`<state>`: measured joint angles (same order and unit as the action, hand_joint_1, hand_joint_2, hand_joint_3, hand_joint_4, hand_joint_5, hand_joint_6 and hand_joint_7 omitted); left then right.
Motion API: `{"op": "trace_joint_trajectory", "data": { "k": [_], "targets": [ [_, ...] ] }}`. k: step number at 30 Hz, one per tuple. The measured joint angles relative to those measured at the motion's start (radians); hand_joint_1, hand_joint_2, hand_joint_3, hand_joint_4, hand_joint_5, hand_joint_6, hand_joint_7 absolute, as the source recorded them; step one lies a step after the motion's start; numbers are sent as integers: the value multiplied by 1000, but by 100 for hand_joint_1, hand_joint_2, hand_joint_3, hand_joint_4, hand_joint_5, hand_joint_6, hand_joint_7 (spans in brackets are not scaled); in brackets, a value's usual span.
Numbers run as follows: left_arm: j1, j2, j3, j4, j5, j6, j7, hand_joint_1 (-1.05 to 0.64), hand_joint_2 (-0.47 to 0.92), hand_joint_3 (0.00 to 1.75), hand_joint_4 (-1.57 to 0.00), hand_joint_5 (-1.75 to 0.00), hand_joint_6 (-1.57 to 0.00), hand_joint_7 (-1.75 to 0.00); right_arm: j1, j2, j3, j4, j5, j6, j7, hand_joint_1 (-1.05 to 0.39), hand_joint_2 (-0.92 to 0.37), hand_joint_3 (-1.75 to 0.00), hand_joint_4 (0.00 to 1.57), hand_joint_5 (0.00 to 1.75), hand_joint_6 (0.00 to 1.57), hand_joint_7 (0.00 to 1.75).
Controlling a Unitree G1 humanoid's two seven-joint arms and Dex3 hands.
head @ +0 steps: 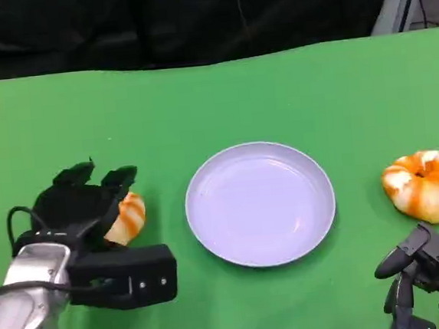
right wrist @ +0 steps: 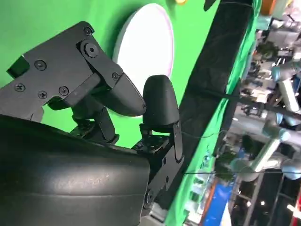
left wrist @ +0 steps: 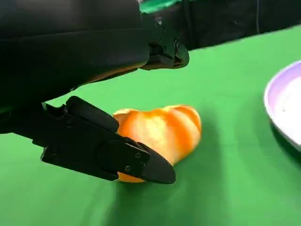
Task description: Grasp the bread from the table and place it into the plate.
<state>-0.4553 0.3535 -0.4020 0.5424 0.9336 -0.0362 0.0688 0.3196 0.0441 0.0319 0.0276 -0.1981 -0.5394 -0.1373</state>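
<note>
Two orange-and-white striped breads on the green tabletop point(head: 290, 89). Item one, bread point(head: 129, 217): toward the left edge, lying on the cloth between the fingers point(left wrist: 117, 157) of the left robot hand point(head: 85, 211), which bracket it above and below; whether they press on it cannot be told. Item two, second bread point(head: 427, 185): near the right edge, just beyond the right robot hand point(head: 429, 277), fingers curled, holding nothing. Lilac plate point(head: 205, 173): mid-tabletop, between both.

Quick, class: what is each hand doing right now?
Left hand: fingers around the left bread, touching it; a firm grip cannot be told.
Right hand: holds nothing, fingers curled in, short of the right bread.
</note>
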Motion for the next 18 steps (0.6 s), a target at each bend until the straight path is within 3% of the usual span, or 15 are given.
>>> {"op": "trace_joint_trajectory", "data": {
  "k": [15,18],
  "targets": [
    [-74,-17,-76,148,-44,18,-5,-60,92,5,-10,-13,-16,0,-5,0,7,0,0,0,-6,-44,-53,-149,88,175,61,175],
    [-135,-61,-94,284,-57,23,-5,-58,92,6,-14,-14,-18,-1,-6,0,8,0,1,-1,-7,-44,-53,-148,88,175,61,175]
  ]
}}
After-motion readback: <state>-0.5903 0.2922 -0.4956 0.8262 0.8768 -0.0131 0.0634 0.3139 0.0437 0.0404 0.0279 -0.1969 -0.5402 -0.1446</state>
